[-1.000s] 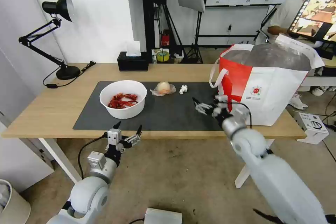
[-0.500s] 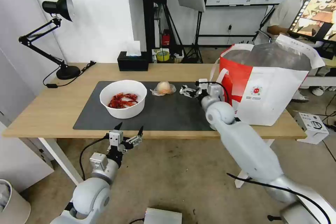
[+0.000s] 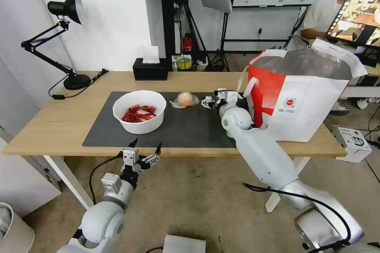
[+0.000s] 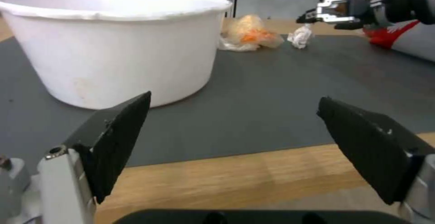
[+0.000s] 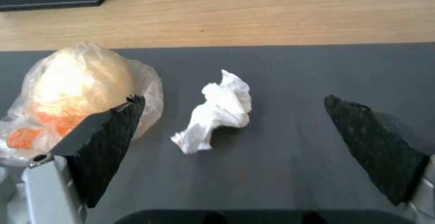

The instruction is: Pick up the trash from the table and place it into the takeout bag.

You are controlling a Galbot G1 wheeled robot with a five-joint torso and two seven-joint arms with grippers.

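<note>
A black desk lamp [image 3: 65, 12] is standing at the far left corner of the table [image 3: 51, 124], its cable trailing across the wood. A black tissue box [image 3: 150, 69] is sitting at the far edge, behind the dark grey mat [image 3: 190, 126]. Off the near edge, just above table height, the left gripper [image 3: 143, 151] is waiting with its fingers spread wide, pointing toward the white bowl [image 3: 139, 111] of red shells that is resting on the left part of the mat. Right of the bowl, near the mat's far edge, the plastic-wrapped lump [image 5: 86, 91] is lying with its loose wrap trailing toward the bowl. Just beside it, apart from the wrap, the small paper wad [image 5: 216, 110] is lying on the mat; in the right wrist view its long axis is running slantwise. The right gripper [image 3: 209, 102] is hovering over the wad, fingers parted wide, one pad [image 5: 106, 145] overlapping the lump's wrap in that view, the other on the wad's far side over bare mat. The takeout bag [image 3: 304, 99] is standing upright at the right end, mouth open upward, a loop handle hanging toward the gripper.
</note>
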